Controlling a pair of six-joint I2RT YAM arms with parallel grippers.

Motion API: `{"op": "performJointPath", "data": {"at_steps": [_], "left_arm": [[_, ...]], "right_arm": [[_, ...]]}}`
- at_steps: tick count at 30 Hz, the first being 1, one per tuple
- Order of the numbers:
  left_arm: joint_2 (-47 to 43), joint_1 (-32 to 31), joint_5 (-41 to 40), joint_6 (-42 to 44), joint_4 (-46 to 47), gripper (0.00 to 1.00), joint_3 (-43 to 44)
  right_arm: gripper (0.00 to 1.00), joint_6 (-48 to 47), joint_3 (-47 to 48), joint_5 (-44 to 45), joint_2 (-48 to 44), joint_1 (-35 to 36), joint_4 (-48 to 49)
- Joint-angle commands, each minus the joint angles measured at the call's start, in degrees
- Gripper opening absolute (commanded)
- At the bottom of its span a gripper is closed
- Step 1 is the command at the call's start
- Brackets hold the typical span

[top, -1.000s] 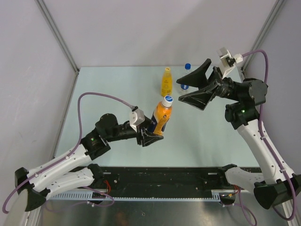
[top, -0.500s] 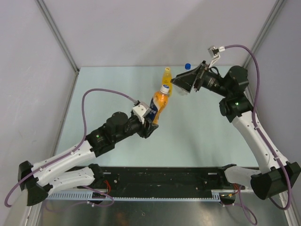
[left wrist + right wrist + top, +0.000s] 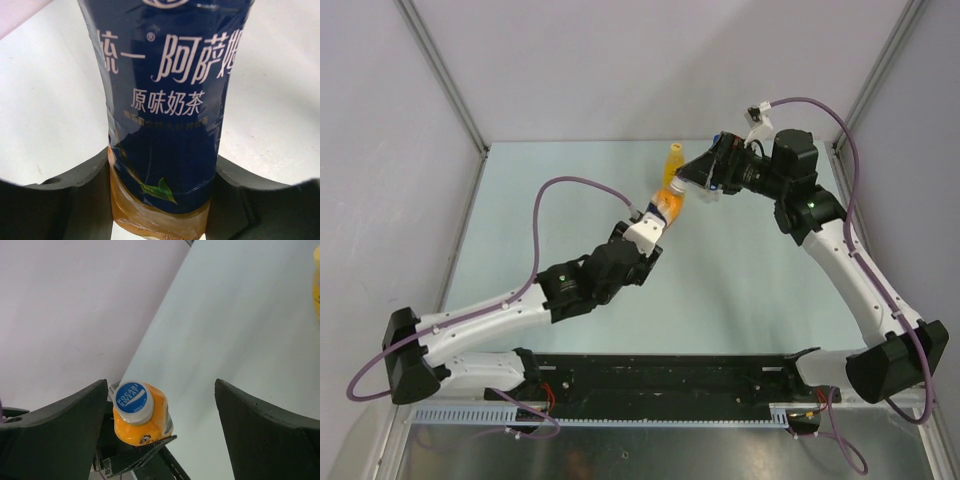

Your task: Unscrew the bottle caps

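My left claw point(image 3: 161, 202) clamps the orange bottle point(image 3: 162, 125); my right claw point(image 3: 160, 425) gapes wide around its cap point(image 3: 133, 400), clear only from my wrist.

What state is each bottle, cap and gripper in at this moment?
Orange plastic bottle with dark blue label: tilted, clamped in the left gripper.
Round white cap with blue top: on the orange bottle's neck.
Left gripper: shut on the bottle's lower body.
Right gripper: open, fingers either side of the cap, not touching.
Yellow plastic bottle: standing on the table, untouched.
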Motion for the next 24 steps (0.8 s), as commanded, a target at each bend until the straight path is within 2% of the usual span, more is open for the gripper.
{"op": "performJointPath", "data": {"at_steps": [1, 5, 14, 21, 24], "left_arm": [[2.6, -1.1, -8.7, -0.2, -2.1, 0.0, 4.2], [3.8, -1.2, -8.4, -0.5, -2.4, 0.0, 4.6], [4.4, -1.3, -7.5, -1.1, -2.6, 0.0, 4.2], [4.6, -1.3, -6.9, -1.3, -2.7, 0.0, 4.1], [4.5, -1.3, -6.5, -1.0, -2.7, 0.0, 3.9]], "right_arm": [[0.91, -1.4, 2.9, 1.7, 0.7, 0.7, -3.1], [0.84, -1.7, 2.9, 1.2, 1.4, 1.0, -3.4], [0.58, -0.8, 2.8, -2.1, 3.7, 1.9, -2.2], [0.35, -0.2, 2.8, -2.5, 4.5, 2.7, -1.4], [0.21, -0.3, 2.8, -2.7, 4.6, 2.7, -1.1]]}}
